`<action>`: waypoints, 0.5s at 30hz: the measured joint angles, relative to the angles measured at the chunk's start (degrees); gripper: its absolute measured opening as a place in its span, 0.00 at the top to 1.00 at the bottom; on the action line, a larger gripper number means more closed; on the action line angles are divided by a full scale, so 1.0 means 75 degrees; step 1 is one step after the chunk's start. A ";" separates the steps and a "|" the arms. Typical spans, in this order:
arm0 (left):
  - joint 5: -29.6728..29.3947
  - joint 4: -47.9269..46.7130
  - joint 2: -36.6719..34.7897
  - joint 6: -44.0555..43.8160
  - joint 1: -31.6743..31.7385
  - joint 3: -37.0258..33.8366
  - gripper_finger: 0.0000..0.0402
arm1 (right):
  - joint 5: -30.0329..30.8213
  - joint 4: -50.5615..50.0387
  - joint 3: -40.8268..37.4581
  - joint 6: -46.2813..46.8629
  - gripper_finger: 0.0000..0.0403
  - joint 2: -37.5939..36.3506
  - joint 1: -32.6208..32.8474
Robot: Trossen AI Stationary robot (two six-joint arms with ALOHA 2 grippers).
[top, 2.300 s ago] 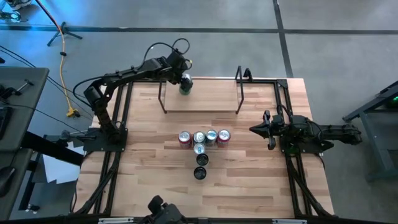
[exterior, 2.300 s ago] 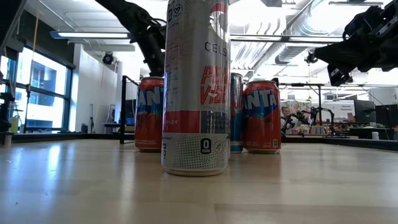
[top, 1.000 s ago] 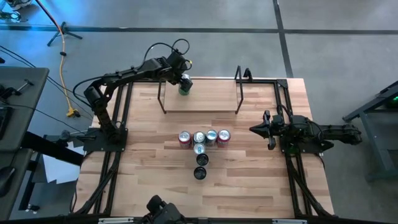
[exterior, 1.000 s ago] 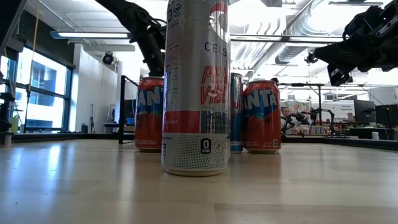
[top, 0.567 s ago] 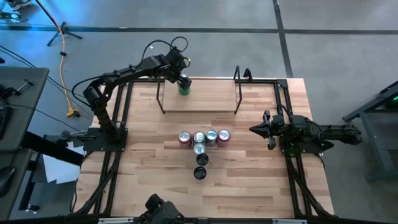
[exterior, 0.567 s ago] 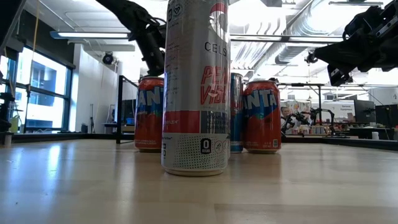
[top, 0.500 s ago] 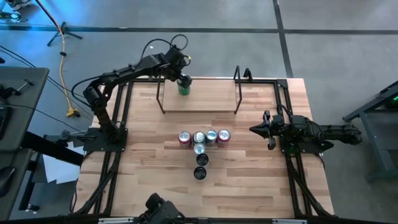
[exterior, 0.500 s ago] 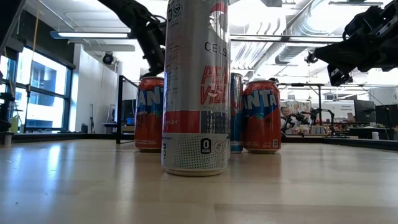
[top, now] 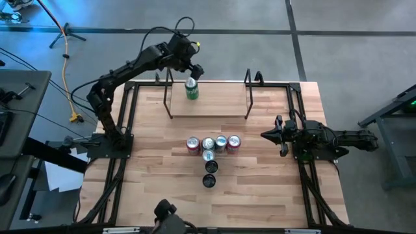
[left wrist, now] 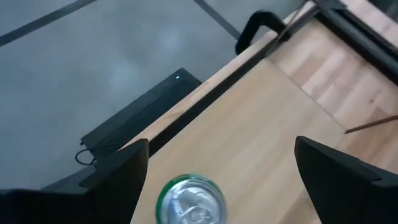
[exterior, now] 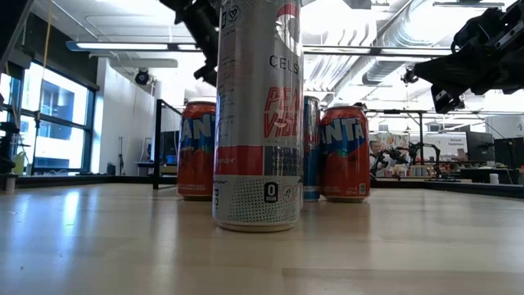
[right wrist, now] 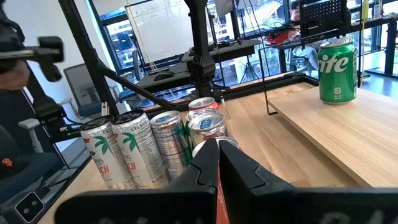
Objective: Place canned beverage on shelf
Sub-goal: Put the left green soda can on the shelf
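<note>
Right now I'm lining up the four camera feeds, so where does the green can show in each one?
High view: green can upright on the shelf, towards its left end.
Low view: not visible; the nearer cans block it.
Left wrist view: its top, between the open left gripper's fingers.
Right wrist view: far end of the shelf.
Shared landmark: the shelf board.

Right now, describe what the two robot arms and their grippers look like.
Both arms are matte black, built of jointed tubular links on black frame mounts at the table's sides. A black cable loops above the left arm near its wrist. The left gripper has two broad, flat dark fingers. The right arm ends in the right gripper, with two dark tapering fingers. A small yellow marking shows on the left arm near its wrist.
</note>
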 joint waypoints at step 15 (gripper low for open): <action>0.0033 0.3204 -0.2195 0.0746 -0.1001 -0.2847 0.11 | 0.0000 0.0000 -0.0001 0.0000 1.00 -0.0001 0.0001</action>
